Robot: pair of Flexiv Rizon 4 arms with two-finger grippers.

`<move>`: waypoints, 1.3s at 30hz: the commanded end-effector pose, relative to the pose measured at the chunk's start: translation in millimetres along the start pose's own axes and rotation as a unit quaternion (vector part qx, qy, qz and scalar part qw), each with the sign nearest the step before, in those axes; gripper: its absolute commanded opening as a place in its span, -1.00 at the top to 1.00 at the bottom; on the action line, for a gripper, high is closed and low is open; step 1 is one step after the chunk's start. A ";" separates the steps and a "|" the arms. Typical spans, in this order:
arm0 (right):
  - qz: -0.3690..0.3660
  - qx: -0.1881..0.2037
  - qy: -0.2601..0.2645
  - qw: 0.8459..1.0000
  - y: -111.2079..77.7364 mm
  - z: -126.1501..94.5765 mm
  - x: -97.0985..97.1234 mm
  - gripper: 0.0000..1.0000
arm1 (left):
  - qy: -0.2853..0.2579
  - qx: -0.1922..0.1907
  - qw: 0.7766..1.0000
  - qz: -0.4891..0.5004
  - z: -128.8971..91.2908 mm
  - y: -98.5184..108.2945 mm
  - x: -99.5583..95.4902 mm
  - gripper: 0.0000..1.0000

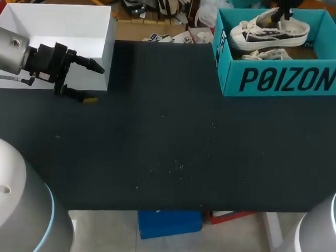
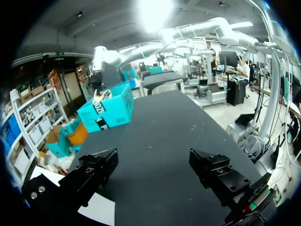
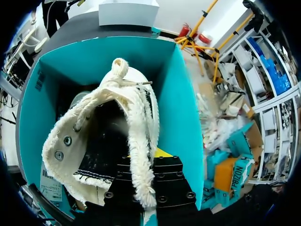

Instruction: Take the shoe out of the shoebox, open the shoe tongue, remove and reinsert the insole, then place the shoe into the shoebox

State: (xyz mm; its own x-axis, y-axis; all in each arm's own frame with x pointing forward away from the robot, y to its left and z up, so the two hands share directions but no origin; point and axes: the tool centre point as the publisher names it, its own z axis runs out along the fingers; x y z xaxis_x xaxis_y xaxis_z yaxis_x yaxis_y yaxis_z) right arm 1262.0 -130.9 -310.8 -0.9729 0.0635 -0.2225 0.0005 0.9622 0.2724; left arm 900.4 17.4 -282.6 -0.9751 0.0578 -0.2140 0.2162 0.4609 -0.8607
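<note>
A white canvas shoe (image 1: 270, 31) with dark side stripes, metal eyelets and frayed, fuzzy edges sits tilted in the open teal cardboard shoebox (image 1: 281, 81), pinched at its opening by the right gripper (image 1: 284, 13), which comes down from above the shoebox. In the right wrist view the gripper (image 3: 148, 162) has its black fingers pressed on either side of the shoe's (image 3: 63, 136) ragged collar, 1 yellow tip showing against the shoebox's (image 3: 183, 108) smooth inner wall. A 2nd pale laced shape (image 1: 266, 54) lies lower in the shoebox, toward its front wall. Well apart from the shoebox, across the matte black table (image 1: 173, 137) dotted with pale specks, the left gripper (image 1: 94, 84) hangs with its 2 fingers spread wide, holding nothing, just beside 1 open white box (image 1: 55, 23). In the left wrist view the gripper (image 2: 155, 162) faces the distant shoebox (image 2: 106, 110).
</note>
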 end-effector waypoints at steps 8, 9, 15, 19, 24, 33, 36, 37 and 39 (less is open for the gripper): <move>0.009 -0.013 0.007 1.000 -7.2 45.3 -3.2 1.00 | -0.003 -0.001 1.000 0.001 1.0 0.2 1.0 -1.00; 0.010 -0.014 0.009 1.000 -8.1 47.7 -2.9 1.00 | -0.003 -0.001 1.000 0.001 1.0 0.2 1.0 -1.00; 0.011 -0.016 0.016 1.000 -13.2 56.1 -4.5 1.00 | -0.003 -0.001 1.000 0.001 1.0 0.2 1.0 -1.00; 0.008 -0.018 0.022 1.000 -16.9 58.4 -6.9 1.00 | -0.003 -0.001 1.000 0.001 1.0 0.2 1.0 -1.00; 0.010 -0.015 0.024 1.000 -18.5 53.2 -8.0 -1.00 | -0.003 -0.001 1.000 0.001 1.0 0.2 1.0 -1.00; 0.011 0.000 -0.003 1.000 -7.9 14.6 -8.5 -1.00 | -0.003 -0.001 1.000 0.001 1.0 0.2 1.0 -1.00; 0.013 0.005 -0.021 1.000 -2.4 -2.3 -7.4 -1.00 | -0.003 -0.001 1.000 0.001 1.0 0.2 1.0 -1.00; 0.013 0.009 -0.026 1.000 0.0 -7.8 -6.9 -1.00 | -0.003 -0.001 1.000 0.001 1.0 0.2 1.0 -1.00; 0.015 0.014 -0.038 0.999 4.1 -17.8 -4.7 -1.00 | -0.003 -0.001 1.000 0.001 1.0 0.2 1.0 -1.00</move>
State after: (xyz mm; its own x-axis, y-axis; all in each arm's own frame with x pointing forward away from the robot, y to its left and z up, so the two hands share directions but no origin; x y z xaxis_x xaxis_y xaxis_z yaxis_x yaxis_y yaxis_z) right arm 1289.1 -134.0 -318.4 -0.9636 0.0970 -0.2490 0.0248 0.9602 0.2782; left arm 900.4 17.4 -282.6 -0.9751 0.0578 -0.2139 0.2161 0.4609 -0.8607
